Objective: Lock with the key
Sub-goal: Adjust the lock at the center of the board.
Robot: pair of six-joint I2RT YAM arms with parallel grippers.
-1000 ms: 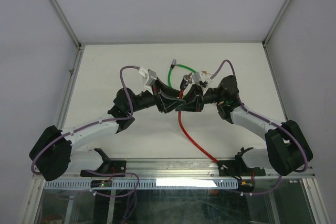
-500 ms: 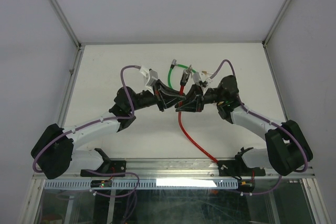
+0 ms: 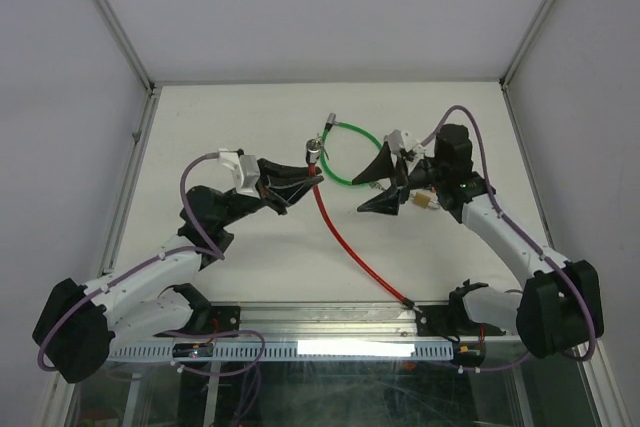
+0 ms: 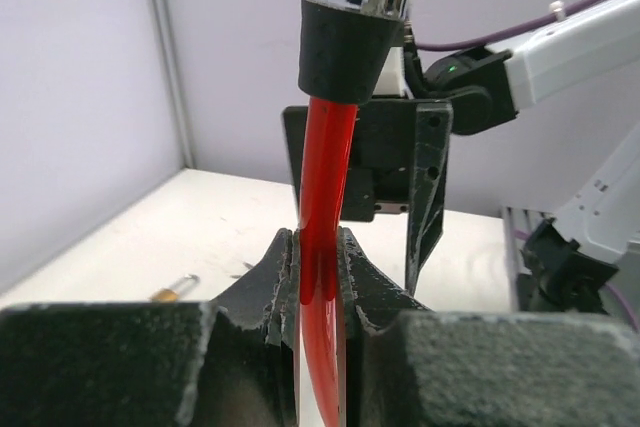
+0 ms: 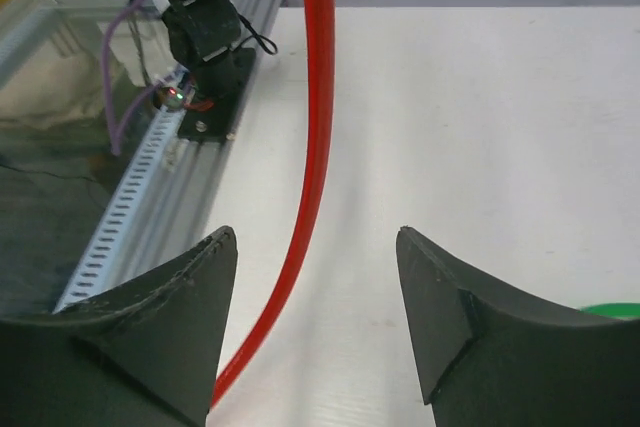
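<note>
A red cable [image 3: 345, 242] ends in a chrome lock head with a black collar [image 3: 314, 154] [image 4: 350, 7]. My left gripper [image 3: 305, 184] [image 4: 318, 247] is shut on the red cable [image 4: 322, 197] just below that head and holds it upright. My right gripper [image 3: 360, 194] [image 5: 315, 237] stands open to the right of the lock, holding nothing. The red cable [image 5: 318, 97] runs past below its fingers. A small brass padlock lies on the table. A similar brass piece [image 3: 425, 204] shows beside the right arm.
A green cable loop [image 3: 345, 152] lies behind the lock, between the two grippers. An aluminium rail [image 3: 330, 315] [image 5: 150, 177] runs along the near table edge. Enclosure walls and posts [image 3: 135, 152] stand on both sides and at the back.
My right gripper let go, opened and drew back to the right. My left gripper shut on the red cable and carried the lock head to the left, away from the right arm.
</note>
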